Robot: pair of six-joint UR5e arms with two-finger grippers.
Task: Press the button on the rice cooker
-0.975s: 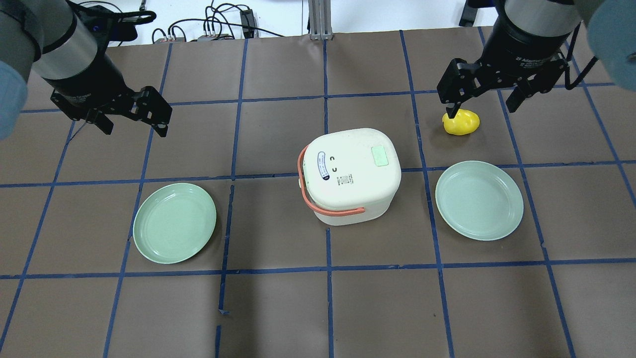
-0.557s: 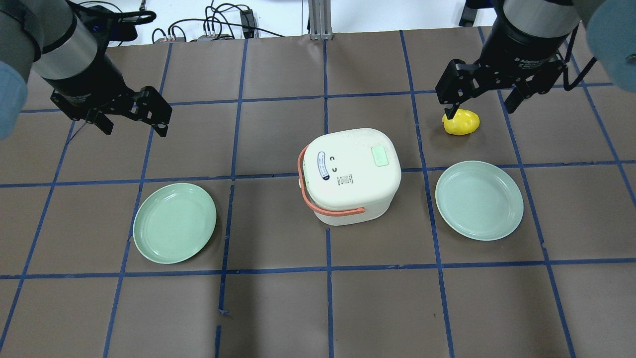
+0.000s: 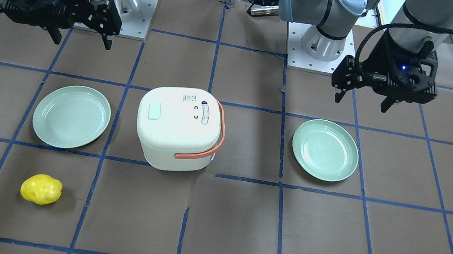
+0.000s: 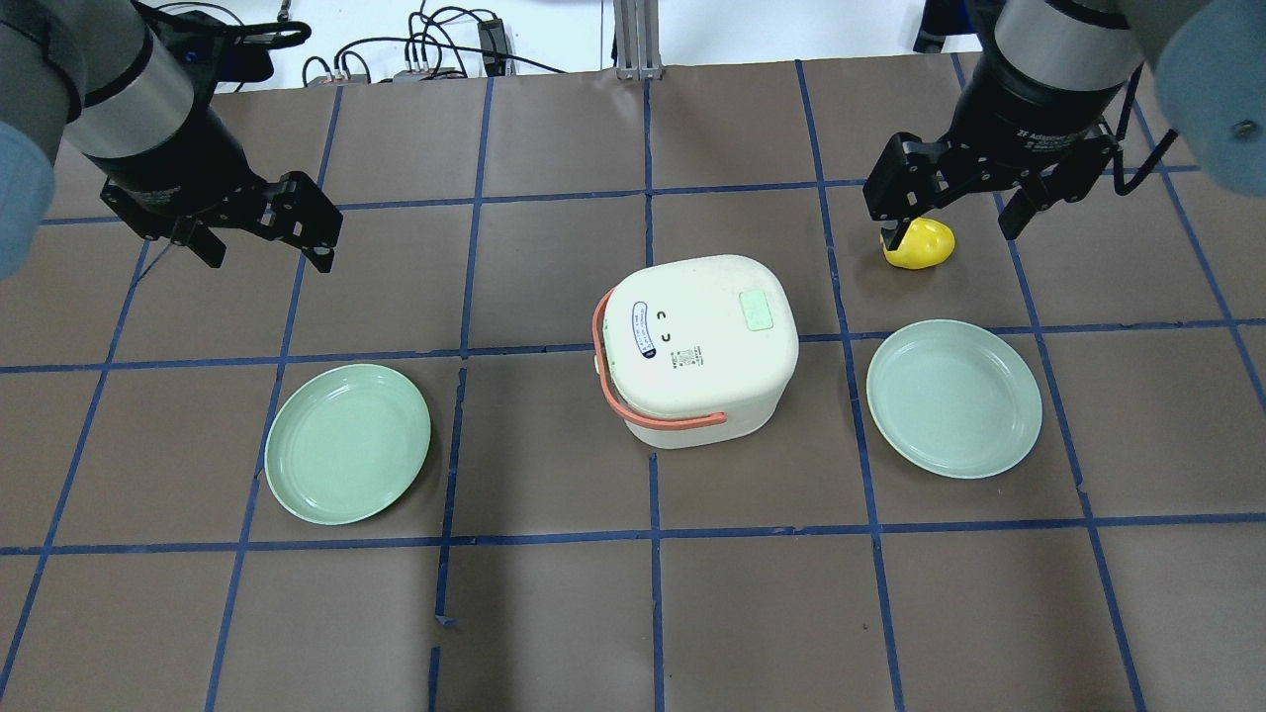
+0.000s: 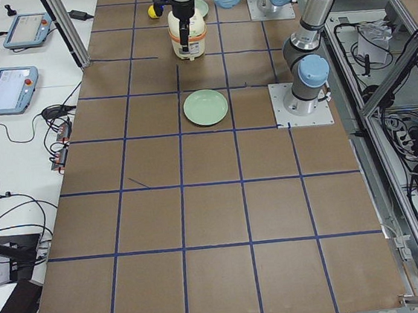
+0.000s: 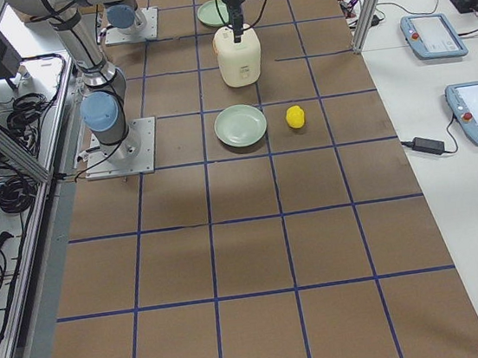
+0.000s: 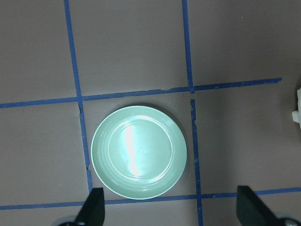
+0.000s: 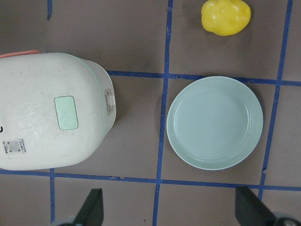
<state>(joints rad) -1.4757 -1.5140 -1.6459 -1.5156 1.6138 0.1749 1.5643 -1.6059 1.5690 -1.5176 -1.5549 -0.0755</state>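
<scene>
The white rice cooker (image 4: 697, 346) with an orange handle stands at the table's middle. A pale green button (image 4: 757, 310) sits on its lid; it also shows in the right wrist view (image 8: 66, 112) and the front view (image 3: 154, 111). My right gripper (image 4: 951, 234) is open and empty, hovering above the table to the cooker's far right, off to the side of a yellow lumpy object (image 4: 925, 244). My left gripper (image 4: 267, 252) is open and empty, hovering far left of the cooker. Neither gripper touches the cooker.
Two pale green plates lie on the brown paper, one left of the cooker (image 4: 347, 443) and one right of it (image 4: 953, 398). Blue tape lines grid the table. Cables lie beyond the far edge.
My right gripper has shifted slightly toward the bottom of the overhead view, still open. The left arm and the cooker have not moved.
</scene>
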